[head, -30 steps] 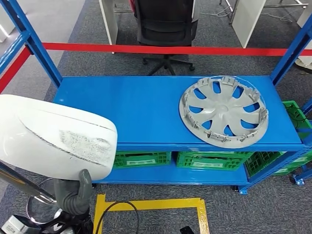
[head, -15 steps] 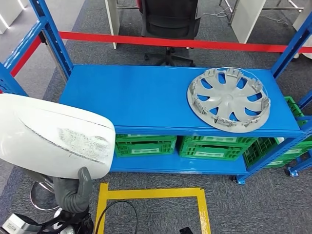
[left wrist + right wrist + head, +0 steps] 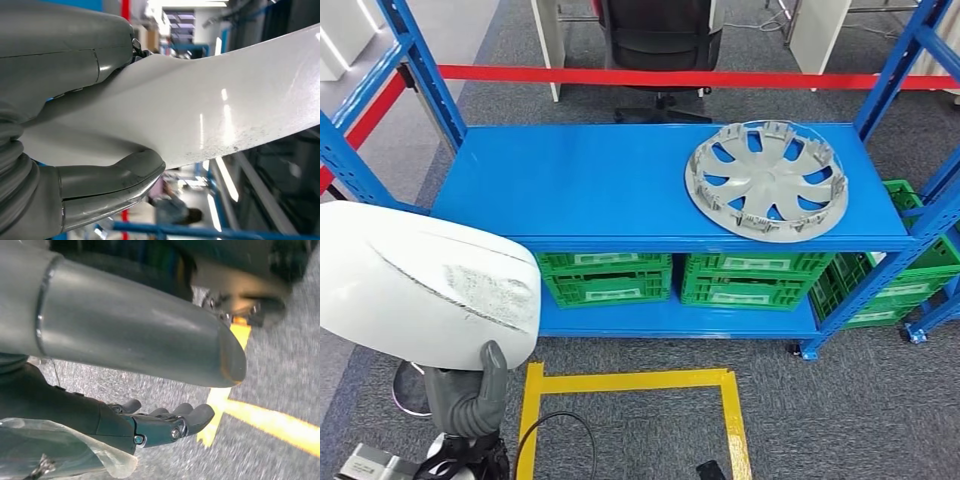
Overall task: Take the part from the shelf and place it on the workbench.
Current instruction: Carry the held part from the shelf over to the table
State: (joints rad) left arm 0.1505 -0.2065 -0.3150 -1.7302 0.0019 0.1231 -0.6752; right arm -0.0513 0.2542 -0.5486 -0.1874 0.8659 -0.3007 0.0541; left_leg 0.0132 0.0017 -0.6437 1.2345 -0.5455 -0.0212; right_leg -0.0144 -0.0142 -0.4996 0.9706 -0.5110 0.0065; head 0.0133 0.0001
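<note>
**Left hand gripping white part; hubcap lying on shelf**

The left hand [image 3: 465, 398] is showing at the lower left of the head view, grey thumb pointing up against the underside of a large white part [image 3: 418, 285]. The white part is filling the left side of that frame, its curved shell carrying a dark line and a scuffed grey patch. In the left wrist view the left hand [image 3: 75, 125] is clamping the white part [image 3: 211, 105], with the thumb pressed on one face and the fingers and palm on the other.

The blue shelf [image 3: 569, 185] is running across the middle of the head view. A grey hubcap [image 3: 765, 180] is lying flat on its top deck, toward the right of the frame, well apart from the white part. Green crates [image 3: 607, 278] are sitting on the lower deck. Yellow floor tape [image 3: 629, 382] is marking a rectangle on the grey carpet at the lower centre. A red barrier tape [image 3: 660, 77] is crossing the upper frame, in front of a black office chair [image 3: 660, 40].

In the right wrist view the right hand [image 3: 166, 422] is hanging over the carpet, fingers extended, apart and holding nothing.
</note>
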